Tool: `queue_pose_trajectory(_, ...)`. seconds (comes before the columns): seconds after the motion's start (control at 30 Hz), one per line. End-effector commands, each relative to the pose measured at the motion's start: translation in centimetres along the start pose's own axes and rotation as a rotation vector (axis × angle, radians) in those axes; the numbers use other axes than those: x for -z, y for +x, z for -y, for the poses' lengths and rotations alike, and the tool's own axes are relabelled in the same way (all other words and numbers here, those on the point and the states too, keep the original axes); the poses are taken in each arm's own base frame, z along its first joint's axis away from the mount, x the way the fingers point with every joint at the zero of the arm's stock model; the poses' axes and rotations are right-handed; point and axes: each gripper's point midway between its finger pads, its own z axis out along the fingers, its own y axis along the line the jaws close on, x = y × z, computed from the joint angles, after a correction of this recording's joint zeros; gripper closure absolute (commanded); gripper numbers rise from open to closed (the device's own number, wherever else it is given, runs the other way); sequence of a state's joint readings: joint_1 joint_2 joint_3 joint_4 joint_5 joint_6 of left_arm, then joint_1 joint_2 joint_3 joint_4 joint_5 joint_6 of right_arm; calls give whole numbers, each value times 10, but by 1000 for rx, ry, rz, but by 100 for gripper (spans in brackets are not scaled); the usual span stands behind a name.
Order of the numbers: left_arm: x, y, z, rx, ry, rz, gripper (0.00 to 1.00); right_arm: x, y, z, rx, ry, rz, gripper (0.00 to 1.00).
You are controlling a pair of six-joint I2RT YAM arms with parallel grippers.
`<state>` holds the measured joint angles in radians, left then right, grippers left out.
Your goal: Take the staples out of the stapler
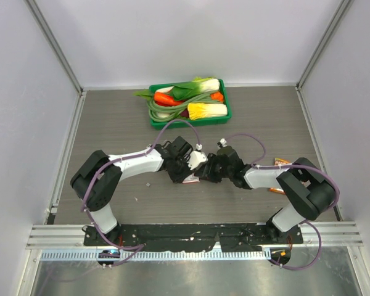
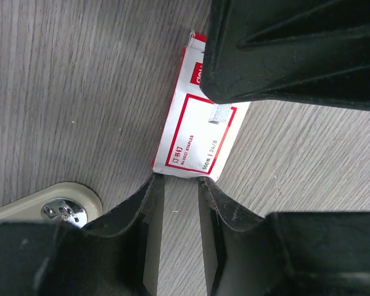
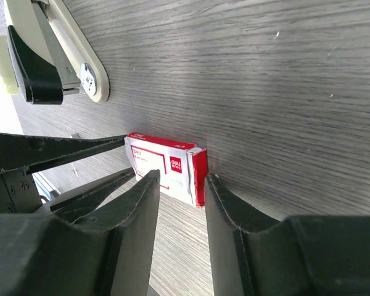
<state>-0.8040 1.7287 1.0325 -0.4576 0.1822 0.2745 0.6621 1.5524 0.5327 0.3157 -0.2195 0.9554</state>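
Showing both arms folded inward over the table (image 1: 111,123), the top view sets the left claw (image 1: 190,172) and the right claw (image 1: 205,174) nose to nose. What lies under them is mostly covered. A green tray (image 1: 225,117) of vegetables stands well apart at the far side.

Left wrist view: the left claw's fingers (image 2: 142,209) stand a narrow slot apart with bare table between them, holding nothing. Their tips reach the near edge of a red-and-white box (image 2: 194,139), which is wider than the slot. The right claw covers the box's far end. A rounded pale corner of the stapler (image 2: 49,200), with a shiny rivet, lies just beside one finger.

Right wrist view: the right claw's fingers (image 3: 135,216) are part open and bracket the box's red end; whether they press on it cannot be told. The stapler lies near the box but apart from it, showing a pale base, a grey metal rail and a black end. Neither claw touches it. A small grey strip of staples lies loose on the table.

Handling, as judged: the stapler is rigid and dense for its size, and its smooth shell is likely to slip. It is best held across the long sides of the base while the hinged top is lifted. The staples would be light, in a brittle strip, and are better held gently than squeezed.
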Motion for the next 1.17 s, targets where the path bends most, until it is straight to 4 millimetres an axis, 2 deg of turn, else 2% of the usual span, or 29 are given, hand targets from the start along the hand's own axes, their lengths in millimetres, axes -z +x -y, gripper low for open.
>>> queue_pose_trajectory(0.0,4,-10,1,-33,-11,44,68,7,18,14,6,38,-58,59)
queue_pose_trajectory(0.23,15,-6,1,-20,-10,9,67,20,12,22,21,67,-45,59)
queue_pose_trajectory(0.27,22,-14,-3,-7,-14,26,64,24,9,30,12,93,-43,58)
queue_pose_trajectory(0.3,27,-17,-4,6,-8,32,61,30,5,27,21,86,-27,57)
queue_pose_trajectory(0.33,37,-17,-4,25,-3,27,57,33,3,29,23,95,-21,54)
queue_pose_trajectory(0.37,48,-27,-9,47,-8,55,51,38,3,34,35,114,-27,51)
queue_pose_trajectory(0.4,60,-34,-12,56,-24,83,48,44,-4,32,38,112,-5,48)
queue_pose_trajectory(0.47,79,-41,-17,73,-39,109,41,51,-5,38,56,146,-15,41)
queue_pose_trajectory(0.5,87,-40,-15,80,-35,104,39,55,-8,35,69,141,-9,36)
queue_pose_trajectory(0.53,102,-47,-16,83,-48,138,32,59,-10,36,80,163,-12,29)
queue_pose_trajectory(0.67,134,-48,-9,127,-26,174,21,70,-21,31,146,210,-12,22)
queue_pose_trajectory(0.73,150,-42,-13,160,-36,197,5,74,-30,27,165,243,-8,22)
queue_pose_trajectory(0.8,161,-35,-16,186,-46,202,0,80,-43,20,204,262,14,21)
queue_pose_trajectory(0.87,177,-28,-26,230,-68,223,0,82,-53,14,224,264,45,22)
queue_pose_trajectory(0.9,182,-24,-25,248,-53,227,0,84,-60,4,241,245,66,21)
queue_pose_trajectory(0.97,198,-15,-35,293,-87,258,0,86,-69,-8,255,219,95,21)
queue_pose_trajectory(1.0,202,-10,-37,303,-96,261,0,88,-76,-18,269,199,110,21)
queue_pose_trajectory(1.13,224,9,-52,396,-145,318,0,98,-101,-34,308,213,186,21)
